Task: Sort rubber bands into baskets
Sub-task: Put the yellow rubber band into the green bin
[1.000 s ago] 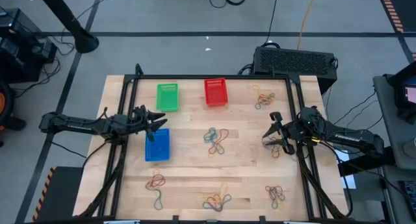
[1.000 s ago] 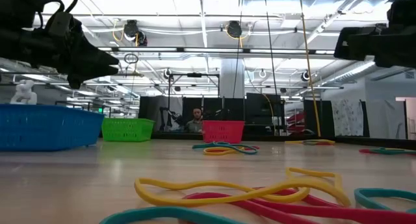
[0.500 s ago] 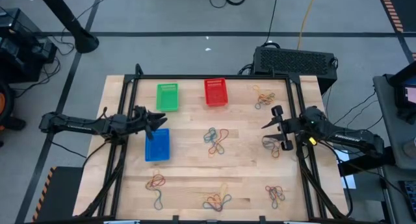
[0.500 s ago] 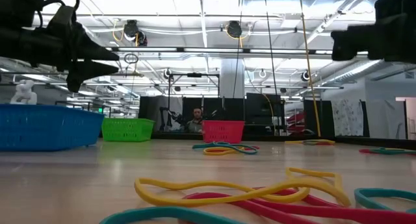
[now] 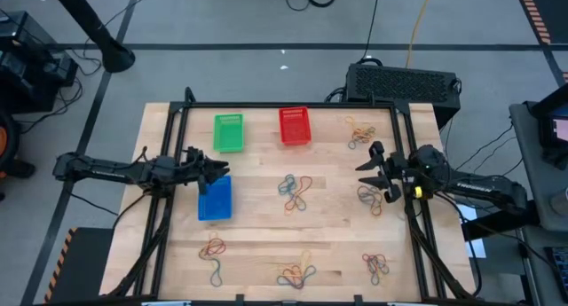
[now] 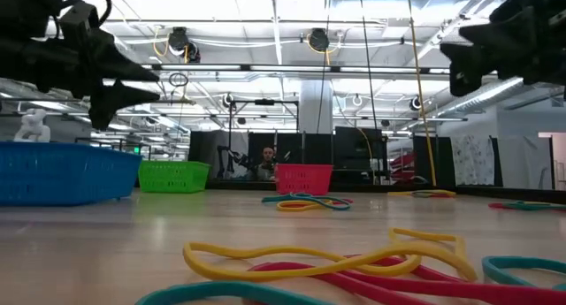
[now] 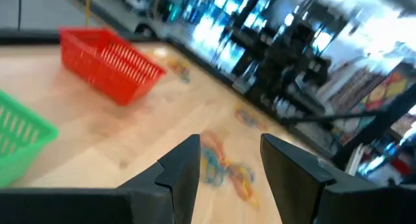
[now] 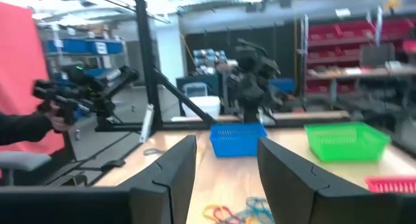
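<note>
Three baskets stand on the wooden table: green (image 5: 228, 132) and red (image 5: 295, 126) at the far side, blue (image 5: 214, 198) nearer at the left. Rubber bands lie in several small coloured heaps, one at mid-table (image 5: 295, 190), one far right (image 5: 359, 131), others along the near edge (image 5: 296, 275). My left gripper (image 5: 216, 173) hovers open above the blue basket's far end, pointing level toward the table's right. My right gripper (image 5: 368, 171) hovers open at the right, pointing left, above a heap of bands (image 5: 371, 198). Neither has anything between its fingers (image 7: 182, 169) (image 8: 286, 165).
A black frame rail (image 5: 293, 105) runs round the table. A black box (image 5: 404, 82) sits behind the far right corner. Bare wood lies between the baskets and the mid-table heap. A person sits far behind the table (image 6: 265, 166); another person's sleeve (image 8: 23, 130) shows beyond the left side.
My right gripper has rolled markedly about the line it points along while staying near the same spot. My left gripper has rolled a little in place. The baskets and rubber bands lie as before.
</note>
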